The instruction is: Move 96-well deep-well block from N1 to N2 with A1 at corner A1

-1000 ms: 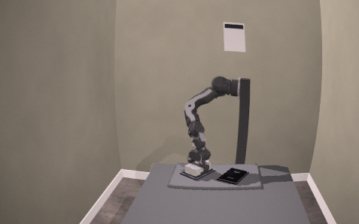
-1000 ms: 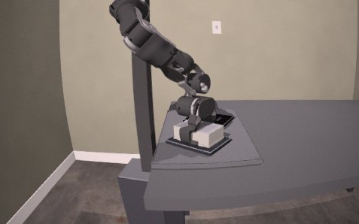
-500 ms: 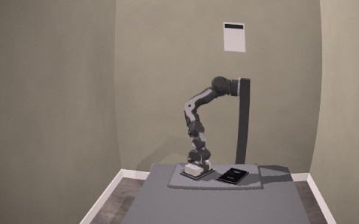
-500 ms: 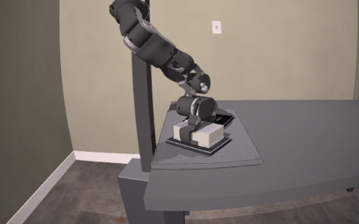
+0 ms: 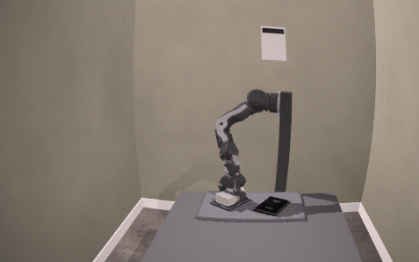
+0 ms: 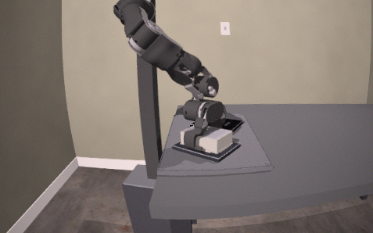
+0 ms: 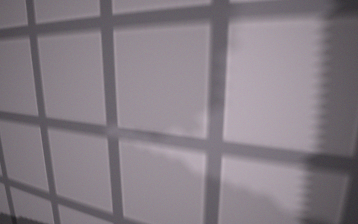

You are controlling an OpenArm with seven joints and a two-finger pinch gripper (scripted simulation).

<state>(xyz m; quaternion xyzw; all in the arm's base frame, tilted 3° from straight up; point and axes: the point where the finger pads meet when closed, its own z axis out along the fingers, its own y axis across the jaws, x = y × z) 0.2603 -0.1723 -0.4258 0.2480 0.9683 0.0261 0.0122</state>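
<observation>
Deep-well block (image 6: 211, 141), pale, resting in the dark plate nest (image 6: 215, 156) at centre-left of the exterior view; in the top view it takes the left-hand nest, which by judgement from the arm's base is N2. Second nest (image 5: 271, 205), black and unoccupied, lies just to the right in the top view, judged N1. Both nests sit on a grey mat (image 5: 205, 214) on the counter (image 6: 312, 156). End effector (image 6: 201, 137): down over the block, fingers spread to either side of it and wider than a grip would need, so it is open and holding nothing; contact at the pads cannot be told. Wrist view: filled by the block's well grid (image 7: 160, 80) at very close range, with toothed finger shadows at the right edge. Seating: block appears level in the nest, but the cut-off corner and the A1 mark are too small to read, so orientation is unconfirmed. Risks, by judgement: a finger dragging on a side wall during lift-off could tip the block or ride it up onto a locator; a sideways retreat could shove it askew; if A1 is at the wrong corner, the placement fails regardless.
</observation>
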